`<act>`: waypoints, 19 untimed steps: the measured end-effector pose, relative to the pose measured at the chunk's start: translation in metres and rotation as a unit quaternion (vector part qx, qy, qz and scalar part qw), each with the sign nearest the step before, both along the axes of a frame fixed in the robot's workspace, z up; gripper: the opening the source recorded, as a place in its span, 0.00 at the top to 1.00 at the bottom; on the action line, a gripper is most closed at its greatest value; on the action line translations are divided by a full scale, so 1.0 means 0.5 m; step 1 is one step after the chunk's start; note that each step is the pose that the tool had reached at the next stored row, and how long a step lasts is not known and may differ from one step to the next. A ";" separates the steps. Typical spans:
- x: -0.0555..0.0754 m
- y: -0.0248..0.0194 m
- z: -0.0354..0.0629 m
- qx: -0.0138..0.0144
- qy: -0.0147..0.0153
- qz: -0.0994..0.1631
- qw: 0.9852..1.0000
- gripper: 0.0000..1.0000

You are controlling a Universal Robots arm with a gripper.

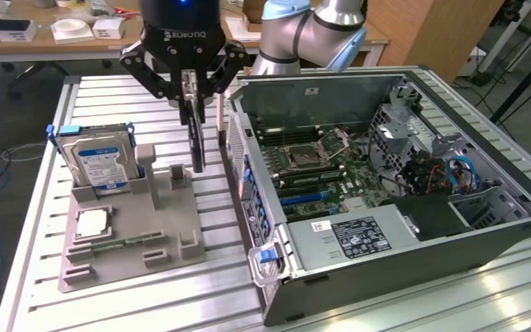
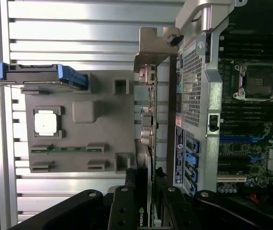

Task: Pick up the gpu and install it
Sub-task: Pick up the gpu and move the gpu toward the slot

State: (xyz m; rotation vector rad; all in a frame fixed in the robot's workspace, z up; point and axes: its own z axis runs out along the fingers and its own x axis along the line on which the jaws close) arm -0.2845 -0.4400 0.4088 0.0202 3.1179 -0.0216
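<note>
My gripper is shut on the gpu, a thin black card hanging edge-down from the fingers. It is held above the right part of the grey fixture, just left of the open computer case in the exterior view. In the wrist view the gpu appears edge-on, with its silver bracket at the far end. There it runs alongside the case's perforated rear wall, with the gripper clamped on its near end. The motherboard lies exposed inside the case.
On the fixture stand a silver hard drive with a blue-white label, a processor chip and a green memory stick. The ribbed aluminium table has bare room in front. A desk with boxes stands behind.
</note>
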 end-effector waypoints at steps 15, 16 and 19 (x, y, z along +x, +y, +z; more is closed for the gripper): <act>0.024 0.0000 0.000 0.000 0.000 0.000 1.000 0.74; 0.026 0.0000 0.000 0.000 0.000 0.000 1.000 0.74; 0.033 0.0001 0.000 0.000 0.000 0.000 1.000 0.74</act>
